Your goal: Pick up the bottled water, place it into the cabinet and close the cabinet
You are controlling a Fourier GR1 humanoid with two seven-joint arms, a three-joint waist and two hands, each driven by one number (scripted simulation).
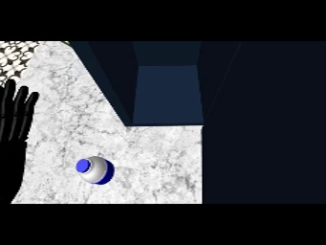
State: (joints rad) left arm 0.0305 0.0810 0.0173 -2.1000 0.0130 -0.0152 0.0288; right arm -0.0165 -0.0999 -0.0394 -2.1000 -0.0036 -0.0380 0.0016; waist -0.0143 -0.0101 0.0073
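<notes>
The bottled water (94,170) stands upright on the marble counter (151,153), seen from above as a white body with a blue cap. My left hand (4,129) shows at the view's left edge, open with fingers straight up, resting a little left of the bottle and not touching it. The dark blue cabinet (167,91) stands open beyond the bottle, its inside visible as a blue recess. Its door (275,124) fills the right side of the view. My right hand does not show.
A patterned black-and-white floor (6,57) lies at the top left. The counter runs from the cabinet's front to the lower edge of the view.
</notes>
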